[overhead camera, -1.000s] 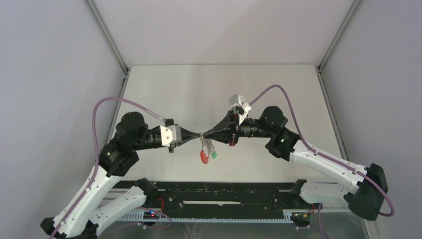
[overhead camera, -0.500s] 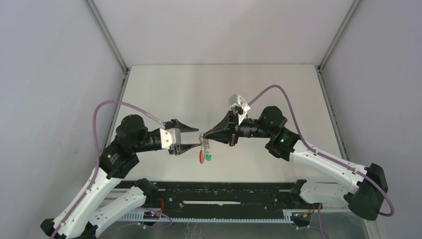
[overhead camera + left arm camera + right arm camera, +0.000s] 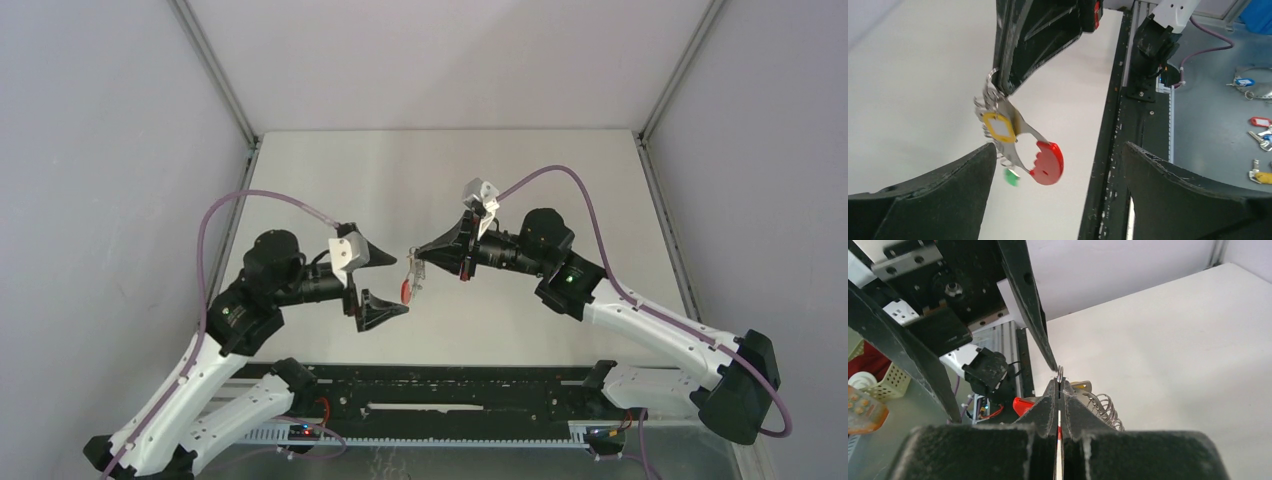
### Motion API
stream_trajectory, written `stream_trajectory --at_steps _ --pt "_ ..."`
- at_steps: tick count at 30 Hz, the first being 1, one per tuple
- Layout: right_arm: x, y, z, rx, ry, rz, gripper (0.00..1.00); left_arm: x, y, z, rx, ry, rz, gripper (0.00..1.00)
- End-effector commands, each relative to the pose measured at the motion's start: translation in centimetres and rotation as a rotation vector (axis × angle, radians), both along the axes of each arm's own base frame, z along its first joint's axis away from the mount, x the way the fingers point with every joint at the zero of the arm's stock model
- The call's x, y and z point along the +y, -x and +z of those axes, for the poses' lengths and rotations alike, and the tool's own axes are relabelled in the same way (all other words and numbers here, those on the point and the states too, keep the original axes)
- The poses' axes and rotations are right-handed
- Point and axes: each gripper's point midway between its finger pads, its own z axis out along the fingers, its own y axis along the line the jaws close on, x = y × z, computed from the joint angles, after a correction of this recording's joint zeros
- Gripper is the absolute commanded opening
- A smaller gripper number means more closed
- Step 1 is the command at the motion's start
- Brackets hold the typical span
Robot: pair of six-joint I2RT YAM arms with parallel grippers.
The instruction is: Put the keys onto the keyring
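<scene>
Above white table (image 3: pixel 330 180), right pincer (image 3: pixel 413 254) clamps the keyring (image 3: pixel 1048 161) aloft; left pincer (image 3: pixel 400 287) gapes wide, angled toward it

A black rail (image 3: pixel 450 400) edges the white table (image 3: pixel 440 170) at 6 o'clock. A blue tag (image 3: pixel 1245 81), a red tag (image 3: pixel 1260 121) and a yellow tag (image 3: pixel 1261 176) lie at 3 o'clock in the left wrist view.

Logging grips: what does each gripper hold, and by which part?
The right gripper pinches the thin grey metal keyring with a red section by its top wire edge; the left gripper holds nothing.
</scene>
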Motion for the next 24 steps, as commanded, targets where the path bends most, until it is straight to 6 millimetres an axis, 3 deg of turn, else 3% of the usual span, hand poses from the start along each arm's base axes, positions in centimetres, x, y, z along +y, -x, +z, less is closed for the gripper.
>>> stream_trajectory --at_steps 1,3,6,9,13,15,21,22,24 --pt "-0.4 -1.2 3.8 -0.071 -0.076 -0.075 0.0 -0.8 -1.6 -2.7 0.164 0.01 0.086 1.0" --pt "-0.5 -1.3 3.8 -0.067 -0.08 -0.086 0.0 -0.9 -3.2 -3.6 0.161 -0.02 0.139 1.0" --pt "-0.5 -1.7 3.8 -0.055 -0.081 -0.113 0.0 -0.9 -5.0 -4.8 0.162 -0.066 0.193 0.88" --pt "-0.5 -2.1 3.7 -0.04 -0.081 -0.14 0.0 -0.7 -6.7 -5.3 0.138 -0.089 0.255 0.61" --pt "-0.7 -3.0 2.7 0.011 -0.061 -0.19 0.0 -0.3 -8.5 -4.7 0.056 -0.108 0.311 0.13" --pt "-0.8 -3.4 2.2 0.034 -0.05 -0.211 0.06 -0.3 -9.0 -4.7 0.022 -0.123 0.309 0.01" --pt "-1.3 -4.9 1.1 0.088 -0.03 -0.285 0.35 -0.4 -10.5 -4.3 -0.212 -0.208 0.237 0.0" --pt "-1.6 -5.2 0.8 0.099 -0.023 -0.305 0.46 -0.2 -11.2 -4.5 -0.274 -0.249 0.232 0.0" --pt "-2.4 -6.0 0.5 0.113 -0.01 -0.354 0.96 0.4 -13.0 -4.9 -0.394 -0.339 0.246 0.0"
